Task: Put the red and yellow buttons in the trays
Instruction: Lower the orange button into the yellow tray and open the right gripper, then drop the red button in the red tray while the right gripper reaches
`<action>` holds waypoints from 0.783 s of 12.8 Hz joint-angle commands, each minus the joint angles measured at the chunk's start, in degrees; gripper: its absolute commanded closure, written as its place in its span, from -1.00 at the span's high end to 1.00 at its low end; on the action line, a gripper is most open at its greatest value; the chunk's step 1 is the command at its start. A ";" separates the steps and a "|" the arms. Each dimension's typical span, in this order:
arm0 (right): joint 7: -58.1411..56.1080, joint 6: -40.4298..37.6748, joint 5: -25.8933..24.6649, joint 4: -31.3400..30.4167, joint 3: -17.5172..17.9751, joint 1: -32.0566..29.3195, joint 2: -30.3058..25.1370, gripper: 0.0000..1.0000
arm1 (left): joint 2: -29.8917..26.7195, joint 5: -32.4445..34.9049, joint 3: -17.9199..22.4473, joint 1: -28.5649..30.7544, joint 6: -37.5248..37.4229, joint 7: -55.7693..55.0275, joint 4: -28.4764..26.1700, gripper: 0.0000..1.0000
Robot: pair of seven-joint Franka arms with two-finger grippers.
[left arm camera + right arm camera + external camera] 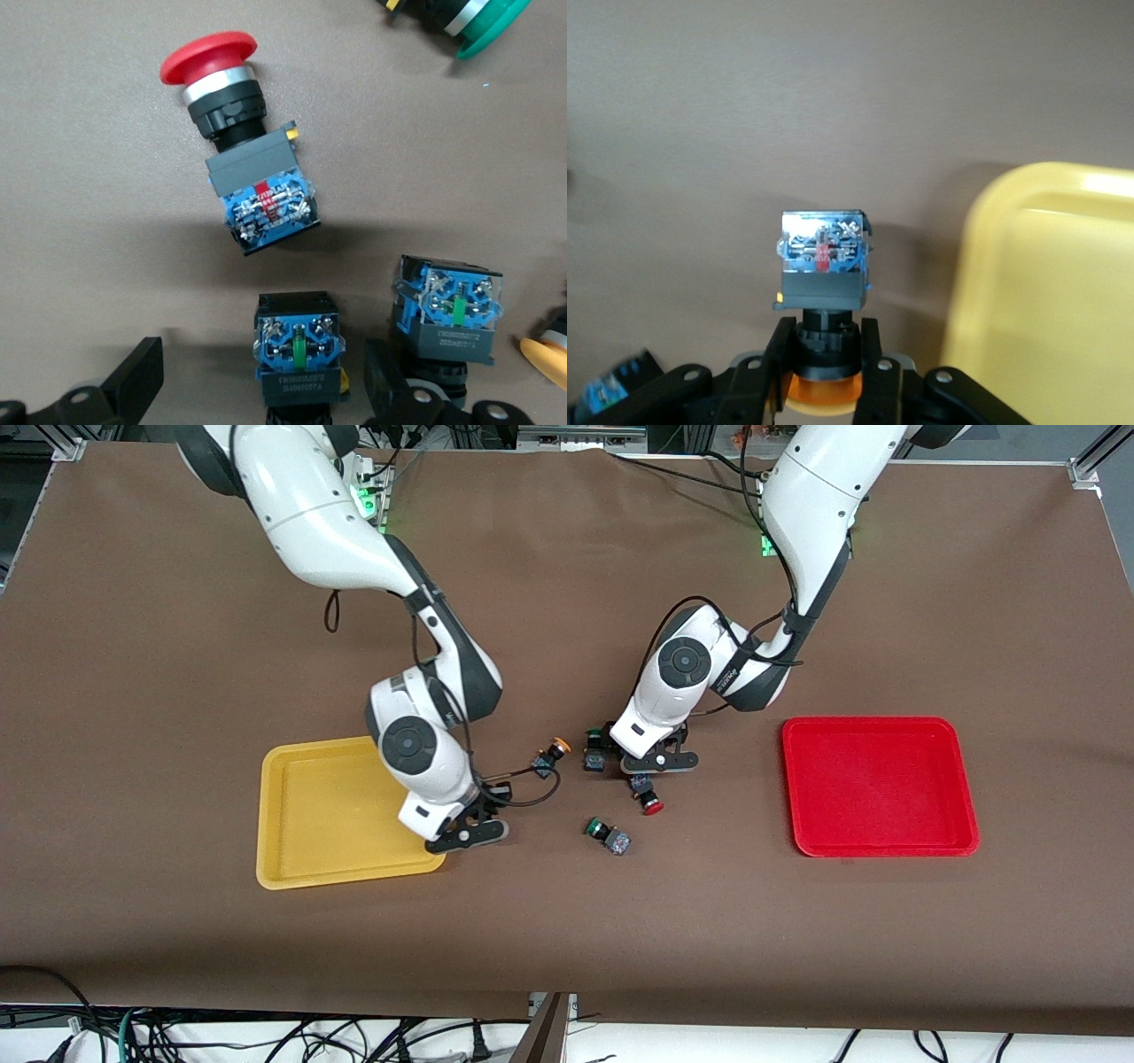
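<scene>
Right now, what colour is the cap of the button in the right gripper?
Orange-yellow cap, best in the right wrist view, clamped in the right gripper.

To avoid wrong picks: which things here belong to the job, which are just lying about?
Job: yellow tray; red tray; red-capped button; yellow-capped button on table; held yellow-capped button in right gripper, by yellow tray; left gripper, open over a switch (cap hidden, unsure).
Lying about: nearest green-capped button; green-capped button by left gripper.
</scene>
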 commanded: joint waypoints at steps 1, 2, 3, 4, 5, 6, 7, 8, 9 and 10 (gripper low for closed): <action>-8.82 -5.56 0.39 -1.09 0.21 -4.48 -4.47 -0.71 | -0.56 1.38 0.64 -0.76 0.93 -1.30 -0.64 0.71; -12.59 -6.53 -0.05 -1.52 -0.14 -5.89 -5.09 -0.64 | -0.65 1.38 0.64 -0.76 0.93 -1.30 -0.73 0.26; -16.46 -7.84 -0.06 -1.96 -1.28 -7.47 -5.18 -0.61 | -0.82 1.38 0.64 -0.76 0.93 -1.30 -0.73 -0.28; -20.06 -8.12 -0.06 -2.84 -1.63 -9.14 -5.19 -0.45 | -1.00 1.38 0.64 -0.85 0.84 -1.21 -0.64 -0.66; -21.75 -8.03 0.29 -4.50 -1.64 -10.72 -5.19 -0.43 | -1.26 1.38 0.64 -0.76 0.58 -1.13 -0.64 -0.88; -21.77 -7.51 0.30 -6.34 -1.64 -11.43 -5.19 -0.42 | -2.13 1.38 0.64 -0.67 -0.03 -0.78 -0.55 -1.00; -21.77 -7.07 0.38 -7.67 -1.64 -12.13 -5.10 -0.42 | -3.45 1.46 0.64 -0.06 -2.22 -0.42 -0.29 -1.00; -21.77 -6.80 0.38 -8.55 -1.64 -13.01 -5.10 -0.34 | -5.46 1.47 1.07 0.46 -7.28 1.41 0.41 -1.00; -21.86 -6.89 0.21 -8.99 -1.64 -13.28 -5.10 -0.17 | -7.48 1.47 1.16 2.73 -12.55 6.38 1.89 -1.00; -21.77 -7.06 0.38 -9.09 -1.64 -13.37 -5.10 0.55 | -8.98 1.38 0.90 5.89 -18.52 12.96 3.56 -1.00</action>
